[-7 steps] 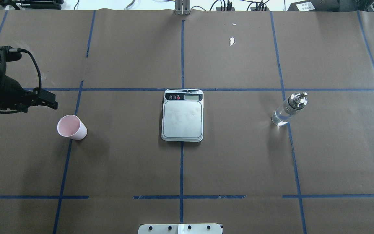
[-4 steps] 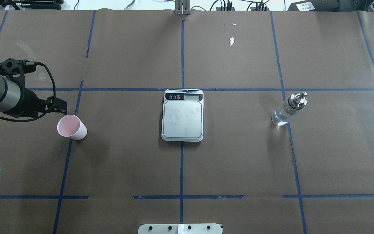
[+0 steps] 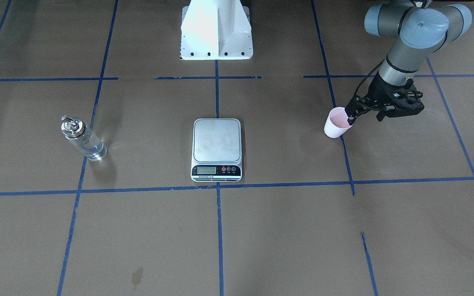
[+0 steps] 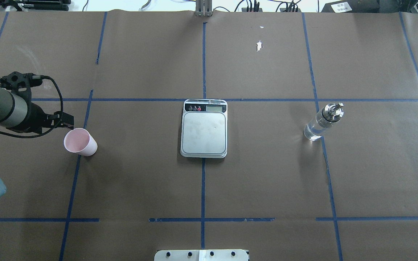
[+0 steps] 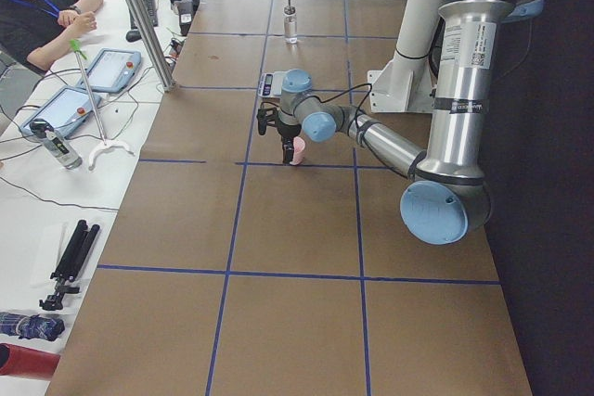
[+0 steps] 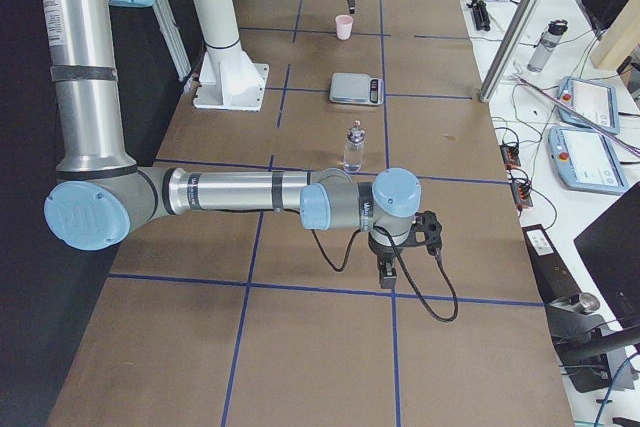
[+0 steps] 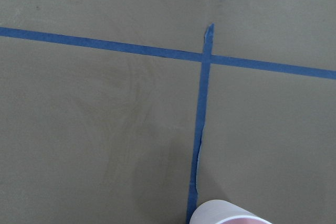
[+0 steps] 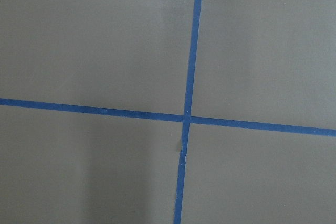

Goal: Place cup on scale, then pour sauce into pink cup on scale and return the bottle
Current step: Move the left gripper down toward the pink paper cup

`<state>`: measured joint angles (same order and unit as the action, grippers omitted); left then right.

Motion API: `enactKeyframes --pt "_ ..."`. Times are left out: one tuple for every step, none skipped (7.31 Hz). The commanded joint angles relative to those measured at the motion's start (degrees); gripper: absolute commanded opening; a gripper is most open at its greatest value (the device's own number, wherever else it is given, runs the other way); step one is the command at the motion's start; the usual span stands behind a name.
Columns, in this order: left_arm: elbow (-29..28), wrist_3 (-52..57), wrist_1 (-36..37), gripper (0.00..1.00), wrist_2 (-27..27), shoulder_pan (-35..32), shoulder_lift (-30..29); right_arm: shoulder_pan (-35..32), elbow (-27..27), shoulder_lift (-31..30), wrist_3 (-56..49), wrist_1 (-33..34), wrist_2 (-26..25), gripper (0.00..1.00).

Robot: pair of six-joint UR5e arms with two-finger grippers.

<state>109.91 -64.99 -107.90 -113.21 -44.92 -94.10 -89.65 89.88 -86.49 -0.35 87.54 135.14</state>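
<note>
The pink cup (image 4: 80,142) stands upright on the brown paper (image 4: 140,181), right at the tips of the left gripper (image 4: 70,123). The gripper's dark fingers meet the rim on the side away from the scale. No view settles whether they touch the cup, but they are spread. The cup's foot sits on or just beside a line of blue tape (image 4: 72,188).

Well off to that gripper's right lies the scale (image 4: 204,128), with only paper between it and the cup. Farther out the same way, beyond the scale, the bottle (image 4: 322,121) stands upright with clear sauce (image 4: 313,132) inside.

The left wrist view catches only the cup's pale rim at its bottom edge, below a tape crossing. The front-facing view shows the scale's LCD and buttons on the strip turned away from the robot. Only the exterior right view takes in the right gripper (image 6: 385,269). It is low over the paper, past the bottle and far from the left one, and its grip cannot be judged. The exterior left view adds a seated operator (image 5: 37,6) at a side table.

The left forearm reaches out low and nearly level, its wrist bent so the gripper points down at a tilt. The right forearm also lies level, with its gripper pointing down.
</note>
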Motion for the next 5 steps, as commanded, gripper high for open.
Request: enactKeyframes --pt "-0.5 0.0 0.0 1.00 -0.3 1.3 0.1 0.0 0.1 0.0 0.0 0.0 0.0 1.00" --pt "-0.5 0.0 0.0 1.00 -0.3 1.6 0.0 0.0 0.1 0.0 0.0 0.0 0.0 1.00" --pt "-0.4 0.0 0.0 1.00 -0.4 2.0 -0.1 0.0 0.1 0.0 0.1 0.0 0.0 1.00" --pt "-0.4 0.0 0.1 1.00 -0.3 2.8 -0.2 0.0 0.0 0.0 0.1 0.0 0.0 1.00" --pt "-0.5 0.0 0.1 0.98 -0.3 3.3 -0.2 0.0 0.0 0.0 0.1 0.1 0.0 1.00"
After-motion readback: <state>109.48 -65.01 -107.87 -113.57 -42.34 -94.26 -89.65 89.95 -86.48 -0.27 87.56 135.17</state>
